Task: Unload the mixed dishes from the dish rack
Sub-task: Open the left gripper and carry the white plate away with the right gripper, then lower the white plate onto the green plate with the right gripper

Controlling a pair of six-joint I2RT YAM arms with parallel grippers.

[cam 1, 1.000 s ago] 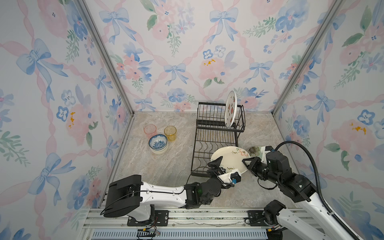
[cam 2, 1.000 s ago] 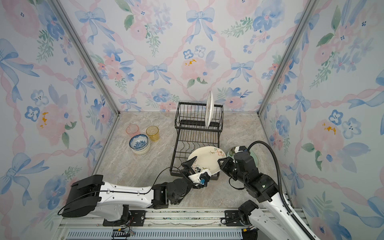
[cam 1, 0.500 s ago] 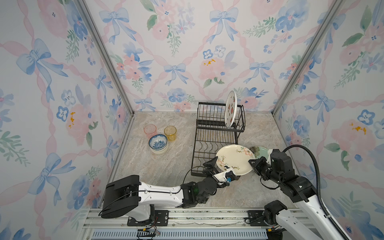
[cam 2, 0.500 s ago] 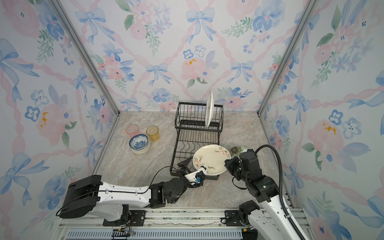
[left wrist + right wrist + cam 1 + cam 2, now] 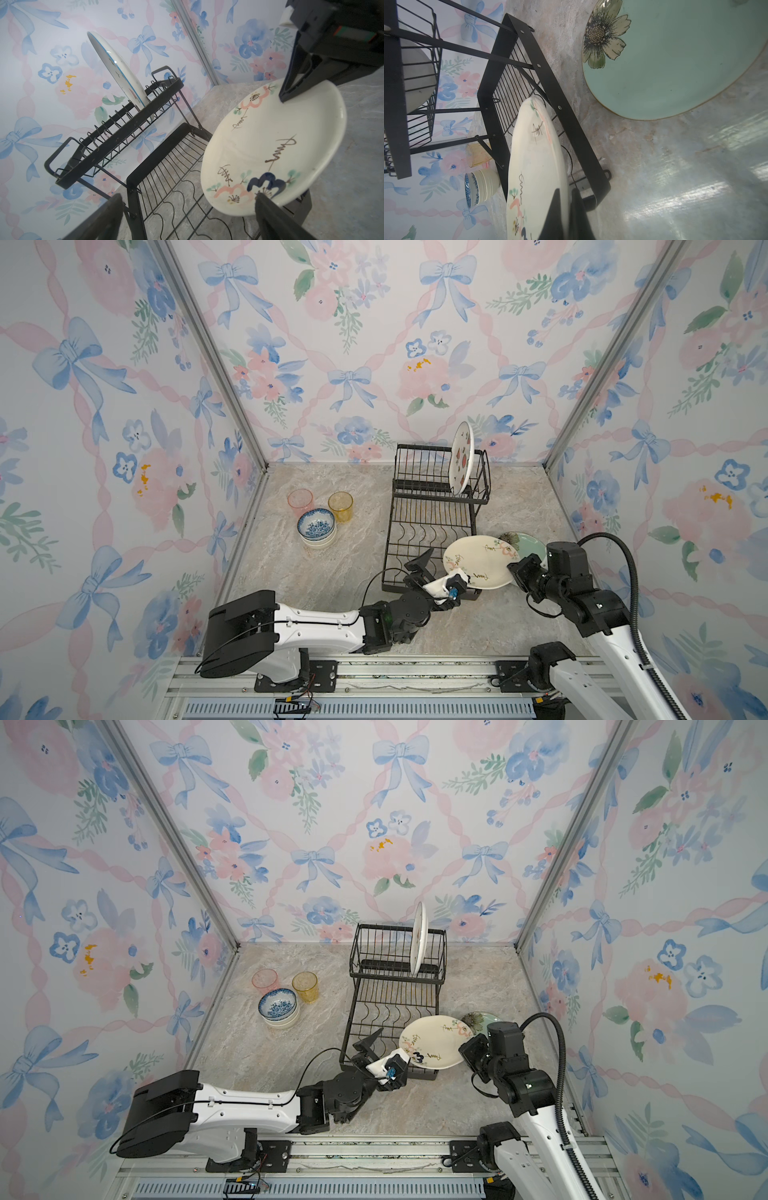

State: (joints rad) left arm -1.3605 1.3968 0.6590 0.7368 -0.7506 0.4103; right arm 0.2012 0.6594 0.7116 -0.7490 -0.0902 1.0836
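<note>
A round cream floral-print plate [image 5: 478, 562] is clamped by the right gripper [image 5: 512, 569] over a corner of the black wire dish rack [image 5: 419, 488]; the left gripper [image 5: 439, 572] is spread wide at the opposite rim

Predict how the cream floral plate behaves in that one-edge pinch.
Likely rigid: the cream plate holds shape pinched at one rim by the right gripper. Glossy glaze may let it slip or pivot. Could chip if knocked against the dish rack.

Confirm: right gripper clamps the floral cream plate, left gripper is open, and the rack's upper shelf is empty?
Not empty: both top views show a fruit-print plate standing in the upper shelf. The right gripper does clamp the floral cream plate; the left gripper is open.
</note>
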